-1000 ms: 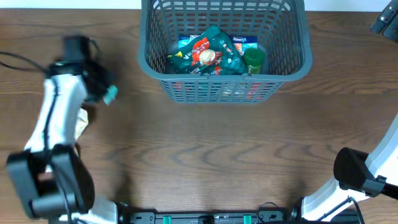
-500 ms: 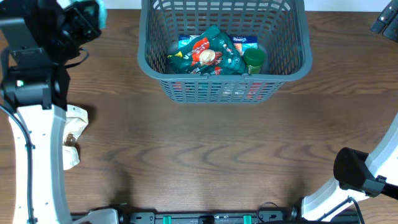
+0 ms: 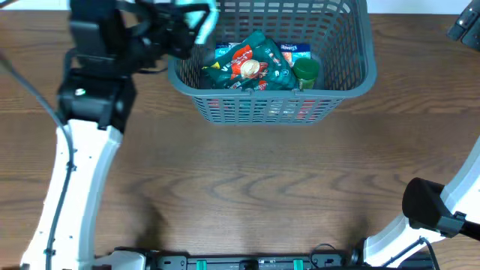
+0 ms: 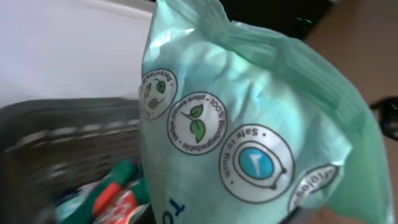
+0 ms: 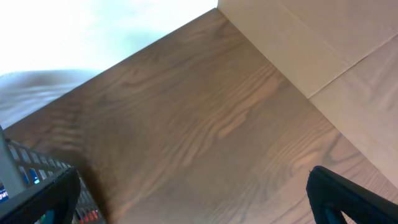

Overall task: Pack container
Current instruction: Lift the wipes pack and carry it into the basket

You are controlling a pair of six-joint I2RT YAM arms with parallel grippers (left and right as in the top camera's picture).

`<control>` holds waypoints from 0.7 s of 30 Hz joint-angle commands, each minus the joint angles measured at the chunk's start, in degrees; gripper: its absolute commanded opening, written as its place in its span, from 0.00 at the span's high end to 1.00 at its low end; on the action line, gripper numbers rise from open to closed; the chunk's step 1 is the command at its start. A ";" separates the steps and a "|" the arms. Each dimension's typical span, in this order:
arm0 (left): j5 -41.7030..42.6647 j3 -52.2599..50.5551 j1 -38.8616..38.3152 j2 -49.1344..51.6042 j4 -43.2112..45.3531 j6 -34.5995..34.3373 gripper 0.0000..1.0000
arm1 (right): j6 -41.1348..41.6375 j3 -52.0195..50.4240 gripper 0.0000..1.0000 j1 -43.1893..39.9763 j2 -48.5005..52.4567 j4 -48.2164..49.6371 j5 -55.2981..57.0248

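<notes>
The container [image 3: 352, 82] is a dark grey slotted basket at the table's far middle. It holds green and red snack packets [image 3: 251, 64], a blue packet [image 3: 292, 49] and a green-topped item [image 3: 306, 73]. My left gripper [image 3: 180, 26] is above the basket's left rim, shut on a pale mint-green packet [image 3: 202, 13]. That packet [image 4: 249, 124] fills the left wrist view, with the basket [image 4: 62, 137] below and to its left. My right gripper [image 5: 199, 199] is open and empty, high at the far right [image 3: 461, 26].
The brown wooden table [image 3: 262, 187] stretches in front of the basket. The right arm's base [image 3: 431, 210] stands at the near right. A beige wall [image 5: 323, 43] borders the table's edge in the right wrist view.
My left arm has swung from the table's left side up and to the right with the mint-green packet, reaching the basket's left rim. The right arm has not moved.
</notes>
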 commanded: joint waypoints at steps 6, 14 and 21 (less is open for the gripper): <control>1.42 0.96 -5.84 8.41 5.20 1.57 0.94 | 0.74 -0.04 0.01 -0.31 0.15 -0.22 0.22; 1.44 2.34 -7.17 14.56 6.21 1.55 0.92 | 0.74 -0.04 0.01 -0.31 0.15 -0.22 0.22; 1.44 2.36 -7.17 15.69 6.21 1.62 0.43 | 0.74 -0.04 0.01 -0.31 0.15 -0.22 0.22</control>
